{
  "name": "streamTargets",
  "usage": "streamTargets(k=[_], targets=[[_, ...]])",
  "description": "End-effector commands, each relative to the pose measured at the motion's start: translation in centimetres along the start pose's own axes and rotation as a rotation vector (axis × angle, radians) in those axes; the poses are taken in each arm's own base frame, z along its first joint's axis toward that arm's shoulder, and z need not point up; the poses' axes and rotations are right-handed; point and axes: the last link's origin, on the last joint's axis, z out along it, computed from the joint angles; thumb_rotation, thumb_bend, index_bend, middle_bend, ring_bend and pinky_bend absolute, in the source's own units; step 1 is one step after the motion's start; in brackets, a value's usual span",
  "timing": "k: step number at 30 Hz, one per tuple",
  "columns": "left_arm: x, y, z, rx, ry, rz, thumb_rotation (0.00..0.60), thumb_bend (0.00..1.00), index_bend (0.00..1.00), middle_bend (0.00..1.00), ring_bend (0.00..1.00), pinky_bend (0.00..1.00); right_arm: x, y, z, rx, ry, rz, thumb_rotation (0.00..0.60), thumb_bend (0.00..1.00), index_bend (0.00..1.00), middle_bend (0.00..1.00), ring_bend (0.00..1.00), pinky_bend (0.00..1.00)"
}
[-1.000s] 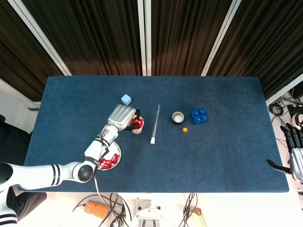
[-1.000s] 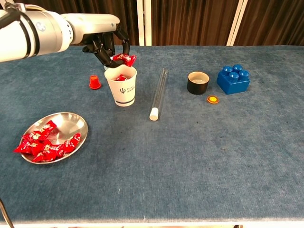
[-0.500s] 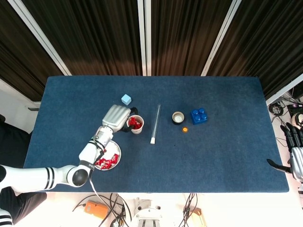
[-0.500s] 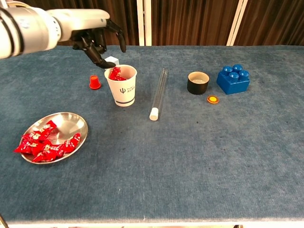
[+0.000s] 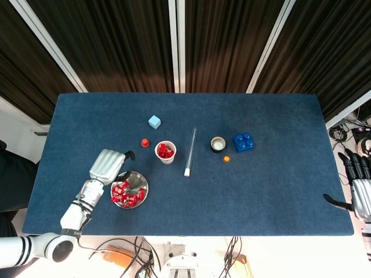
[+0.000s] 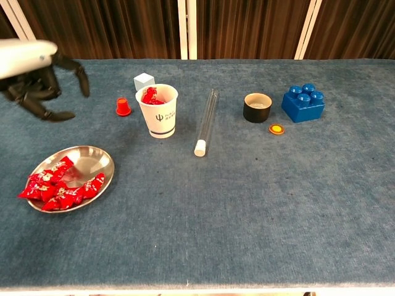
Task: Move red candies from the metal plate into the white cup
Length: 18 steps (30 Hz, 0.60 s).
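Observation:
The metal plate (image 6: 94, 161) (image 5: 139, 183) lies at the front left and holds several red candies (image 6: 54, 189) (image 5: 124, 193). Behind it to the right stands the white cup (image 6: 158, 117) (image 5: 165, 154) with red candies (image 6: 150, 95) inside. My left hand (image 6: 38, 86) (image 5: 108, 164) hovers just left of the plate and above it, fingers spread and curved, holding nothing. My right hand (image 5: 357, 188) hangs off the table's right edge, fingers apart, empty.
A small red cap (image 6: 123, 106) and a pale blue cube (image 6: 144, 81) sit left of and behind the cup. A clear tube (image 6: 206, 120) lies to its right. Further right are a black pot (image 6: 257, 107), an orange disc (image 6: 276, 129) and a blue brick (image 6: 303, 103).
My left hand let a candy drop into the cup, then drew back left and toward me, and now hovers empty beside the plate. The right hand stayed put.

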Motion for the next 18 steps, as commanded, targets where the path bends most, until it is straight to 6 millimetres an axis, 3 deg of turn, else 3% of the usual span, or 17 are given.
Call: streamTargets(k=[1, 8, 18], targets=[[-2.1, -0.3, -1.0, 0.020, -0.026, 0.022, 0.600, 0.21, 0.41, 0.94, 0.86, 0.85, 0.0, -0.1, 0.1, 0.003, -0.003, -0.001, 0.600, 0.17, 0.00, 0.00, 0.00, 0.00], [-4.8, -0.9, -1.6, 0.073, -0.049, 0.053, 0.600, 0.17, 0.41, 0.94, 0.86, 0.85, 0.1, -0.4, 0.1, 0.010, -0.003, -0.005, 0.600, 0.17, 0.00, 0.00, 0.00, 0.00], [-6.4, -1.2, -2.2, 0.115, -0.076, 0.054, 0.600, 0.17, 0.41, 0.94, 0.86, 0.85, 0.0, -0.4, 0.0, 0.008, -0.006, -0.004, 0.600, 0.17, 0.00, 0.00, 0.00, 0.00]])
